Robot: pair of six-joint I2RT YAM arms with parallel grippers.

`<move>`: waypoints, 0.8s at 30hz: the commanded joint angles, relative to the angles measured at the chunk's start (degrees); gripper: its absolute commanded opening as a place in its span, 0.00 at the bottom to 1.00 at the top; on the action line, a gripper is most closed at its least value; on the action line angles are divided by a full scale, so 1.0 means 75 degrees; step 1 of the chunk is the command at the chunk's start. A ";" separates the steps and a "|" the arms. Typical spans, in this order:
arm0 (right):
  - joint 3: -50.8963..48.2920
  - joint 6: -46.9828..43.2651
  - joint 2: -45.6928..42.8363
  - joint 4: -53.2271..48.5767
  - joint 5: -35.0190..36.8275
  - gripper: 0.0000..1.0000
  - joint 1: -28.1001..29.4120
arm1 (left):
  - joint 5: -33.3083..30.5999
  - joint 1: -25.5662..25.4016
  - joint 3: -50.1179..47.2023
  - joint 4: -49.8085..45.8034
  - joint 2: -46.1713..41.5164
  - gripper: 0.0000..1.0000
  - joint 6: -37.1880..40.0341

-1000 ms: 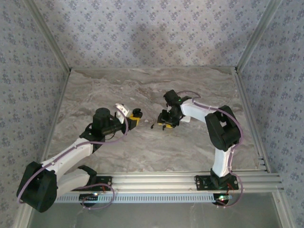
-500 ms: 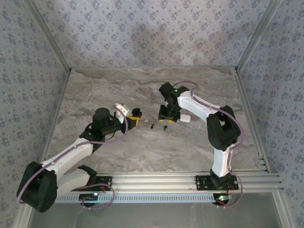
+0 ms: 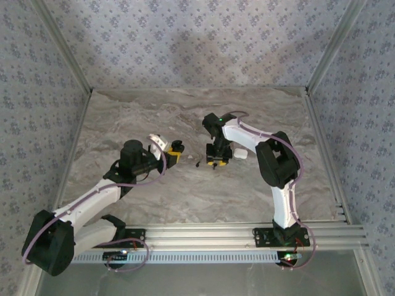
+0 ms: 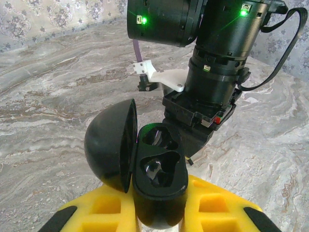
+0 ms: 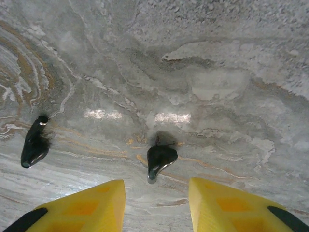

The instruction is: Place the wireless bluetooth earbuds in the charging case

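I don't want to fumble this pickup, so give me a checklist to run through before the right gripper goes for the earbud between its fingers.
1. Middle earbud lies on the table between the fingers of the right gripper: ok.
2. Right gripper open, clear of it: ok.
3. Other earbud sits aside, outside the fingers: ok.
4. Left gripper shut on charging case: ok.
5. Lid open, both wells look empty: ok.
6. Which well this earbud fits: cannot tell.
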 commanded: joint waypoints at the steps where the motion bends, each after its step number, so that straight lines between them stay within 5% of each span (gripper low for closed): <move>1: 0.0171 -0.0077 0.0294 -0.0139 -0.0081 0.39 0.0023 | 0.0055 0.0030 0.0209 -0.0028 -0.0143 0.12 -0.0019; 24: 0.0230 -0.0123 0.0646 0.0159 0.0000 0.32 -0.0052 | 0.0031 0.0040 0.0222 -0.0041 -0.0073 0.12 -0.0017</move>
